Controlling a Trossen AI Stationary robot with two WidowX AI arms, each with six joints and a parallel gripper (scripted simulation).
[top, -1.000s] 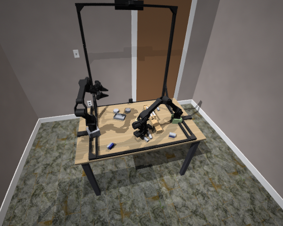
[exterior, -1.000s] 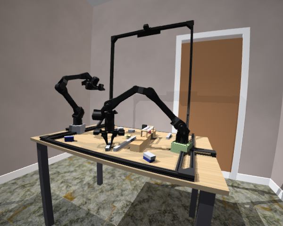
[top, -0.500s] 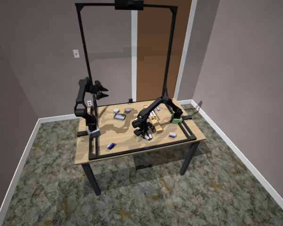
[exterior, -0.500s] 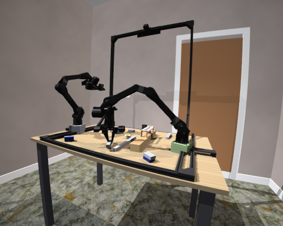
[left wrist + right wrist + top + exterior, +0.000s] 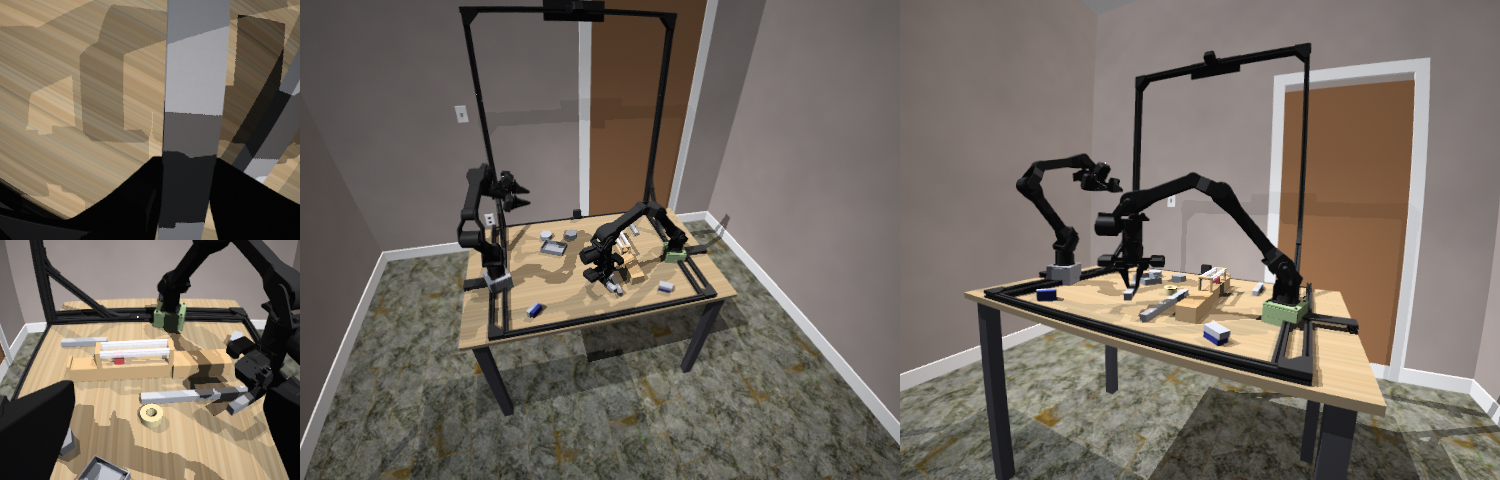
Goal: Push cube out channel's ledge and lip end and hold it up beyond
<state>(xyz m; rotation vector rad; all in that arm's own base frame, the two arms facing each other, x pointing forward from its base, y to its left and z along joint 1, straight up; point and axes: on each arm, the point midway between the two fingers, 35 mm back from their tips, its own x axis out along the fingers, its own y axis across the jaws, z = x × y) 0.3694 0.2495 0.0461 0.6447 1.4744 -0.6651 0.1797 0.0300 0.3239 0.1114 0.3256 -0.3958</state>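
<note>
The channel point(image 5: 121, 359) is a wooden base with white rails, and the small red cube point(image 5: 119, 360) sits inside it; the channel also shows in the top view point(image 5: 627, 250) and the exterior view point(image 5: 1212, 277). A long grey stick point(image 5: 188, 395) lies on the table in front of the channel. My left gripper point(image 5: 253, 396) is down at the table and shut on a short grey piece beside that stick point(image 5: 188, 126); the gripper also shows in the top view point(image 5: 612, 286). Another short grey piece point(image 5: 240, 405) lies behind the channel. My right gripper point(image 5: 520, 196) is open and empty, held high above its grey base.
Two grey discs point(image 5: 545, 234) sit at the back. Blue-and-white blocks point(image 5: 533, 309) point(image 5: 666, 286) lie near the front rail. A black frame borders the table.
</note>
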